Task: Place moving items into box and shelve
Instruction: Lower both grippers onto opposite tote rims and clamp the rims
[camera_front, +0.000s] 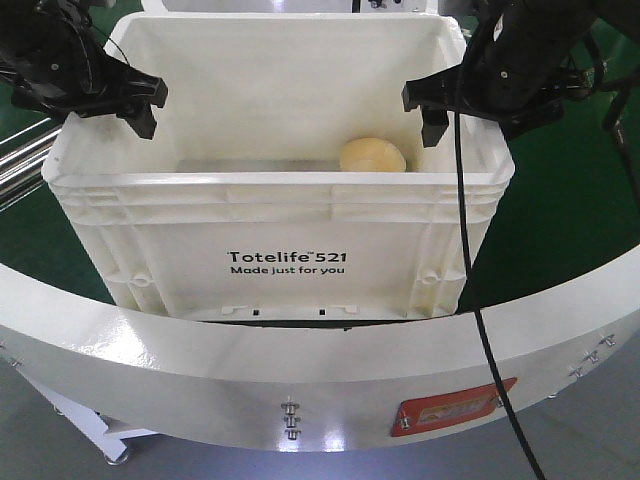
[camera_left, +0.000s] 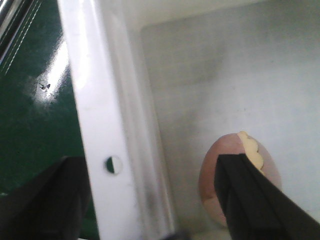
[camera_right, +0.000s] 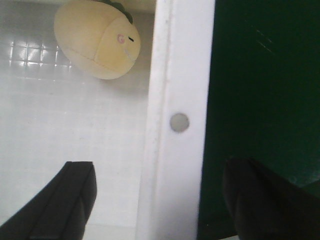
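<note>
A dark green surface (camera_front: 565, 215) spreads out on both sides in front of me, glossy enough to throw back a bright glare, with a small scuff (camera_left: 45, 86) on its left part. Shiny metal rails (camera_front: 18, 168) run along its far left. Nearer, I see a white curved band (camera_front: 200, 350) carrying small bolts (camera_front: 291, 418) and a red label (camera_front: 452, 407). Beneath it lies grey floor (camera_front: 590, 445), and a caster (camera_front: 116, 455) stands at the lower left.

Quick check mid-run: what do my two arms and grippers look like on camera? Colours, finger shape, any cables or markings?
Everything visible is matte black. The left gripper and the right gripper each have two flat, wedge-shaped fingers that taper towards the tip. A thin black cable hangs down past the right gripper. No markings or labels show.
</note>
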